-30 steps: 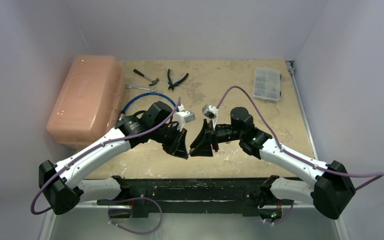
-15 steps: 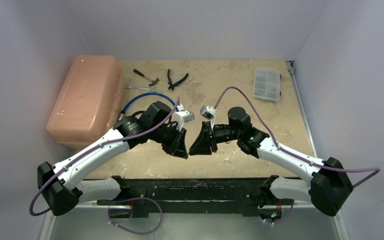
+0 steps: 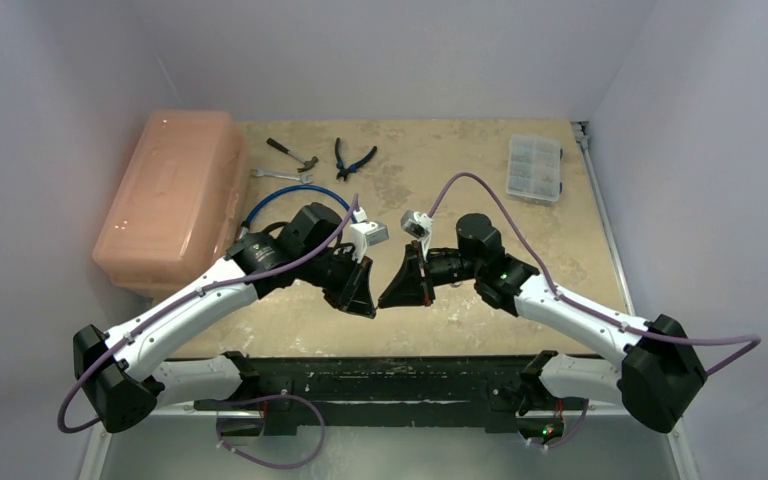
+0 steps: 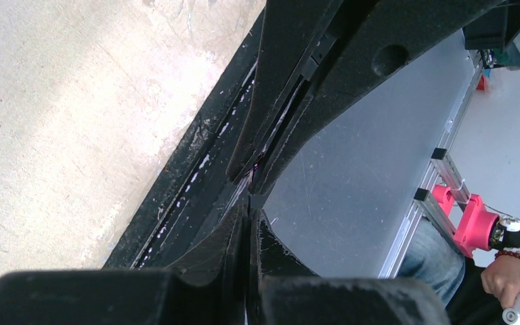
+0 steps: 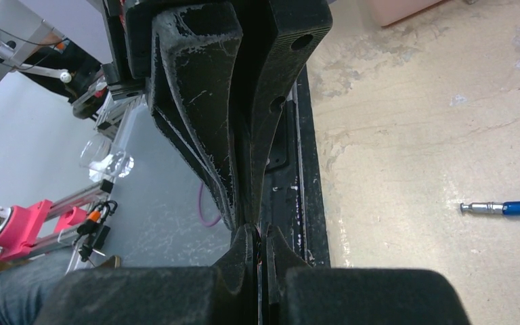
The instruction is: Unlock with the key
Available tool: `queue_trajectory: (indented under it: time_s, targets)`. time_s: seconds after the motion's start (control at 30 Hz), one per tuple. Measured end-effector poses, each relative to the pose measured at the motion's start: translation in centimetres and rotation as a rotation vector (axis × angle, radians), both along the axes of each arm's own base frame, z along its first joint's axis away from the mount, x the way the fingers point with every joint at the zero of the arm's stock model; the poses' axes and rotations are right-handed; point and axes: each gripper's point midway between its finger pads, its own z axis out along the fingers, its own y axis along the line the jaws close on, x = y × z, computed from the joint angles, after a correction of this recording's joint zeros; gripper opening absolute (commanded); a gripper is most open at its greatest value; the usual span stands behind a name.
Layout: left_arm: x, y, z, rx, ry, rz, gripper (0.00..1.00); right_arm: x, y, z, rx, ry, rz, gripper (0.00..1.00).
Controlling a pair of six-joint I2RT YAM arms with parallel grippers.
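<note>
Awkward bit first: I can't actually spot the key anywhere in these views. Both arms are nose to nose over the near edge of the table [image 3: 460,170], just above the black front rail [image 3: 390,368]. The left gripper [image 4: 248,215] is pinched fully closed and so is the right gripper [image 5: 260,238], and the two pairs of fingertips are touching or as good as. Right where they meet there's a thin pale sliver in both wrist views, but it's way too small to call a key, so I've no idea whether either one is holding it. As far as I can see it's not lying with the pliers [image 3: 354,157], the wrench [image 3: 280,176] or the hammer [image 3: 292,152] at the back of the table, and I can't see a padlock either. Handling-wise, my guess is a key that small is light, stiff, thin metal and fairly slick against the pads. On a ring with others it'll want to swivel and dangle. I'd take it flat across the bow, pads on the two broad faces, with the blade sticking out clear and in line with the fingers. Squeeze hard enough that it can't twist when turned. Grab the ring or the blade tip instead and I reckon it pivots or pops out.
</note>
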Motion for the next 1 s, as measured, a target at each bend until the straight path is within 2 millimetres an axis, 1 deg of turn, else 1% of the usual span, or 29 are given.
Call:
queue_trajectory:
  time_s: [0.13, 0.17, 0.2, 0.27, 0.4, 0.43, 0.47, 0.57, 0.67, 0.8, 0.87, 1.0]
  targets:
    - [0.0, 0.0, 0.0, 0.0, -0.003, -0.002, 0.0, -0.1, 0.0, 0.0, -0.001, -0.001, -0.001, 0.0]
    - [0.0, 0.0, 0.0, 0.001, -0.003, -0.004, 0.03, -0.1, 0.0, 0.0, -0.003, 0.0, 0.0, 0.0]
    - [0.0, 0.1, 0.0, 0.002, -0.004, -0.005, 0.12, -0.2, 0.0, 0.0, -0.004, -0.001, 0.001, 0.0]
    - [-0.1, 0.1, -0.1, 0.005, -0.002, -0.005, 0.38, -0.2, 0.0, -0.1, -0.008, 0.0, -0.004, 0.0]
    - [0.2, 0.2, -0.1, 0.013, -0.017, 0.009, 0.77, 0.2, -0.2, 0.0, -0.027, -0.003, -0.069, 0.0]
    - [0.3, 0.3, -0.1, 0.015, -0.024, 0.014, 0.85, 0.6, -0.3, 0.0, -0.031, -0.006, -0.101, 0.0]
    - [0.5, 0.4, -0.2, 0.02, -0.034, 0.022, 0.87, 1.0, -0.4, 0.1, -0.035, -0.012, -0.139, 0.0]
    - [1.1, 0.9, -0.2, 0.044, -0.063, 0.056, 0.88, 2.1, -1.1, -0.2, -0.052, 0.001, -0.252, 0.0]
    - [2.0, 1.3, -0.2, 0.074, -0.098, 0.098, 0.88, 3.6, -2.2, -0.9, -0.086, 0.044, -0.407, 0.0]
    - [3.2, 1.8, -0.5, 0.111, -0.135, 0.157, 0.83, 5.7, -3.9, -1.2, -0.116, 0.104, -0.616, 0.0]
    - [3.9, 2.1, -0.7, 0.135, -0.156, 0.193, 0.8, 6.8, -5.0, -1.5, -0.133, 0.133, -0.726, 0.0]
    - [5.3, 2.3, -0.7, 0.145, -0.189, 0.271, 0.74, 8.8, -8.2, -2.9, -0.215, 0.179, -0.967, 0.0]
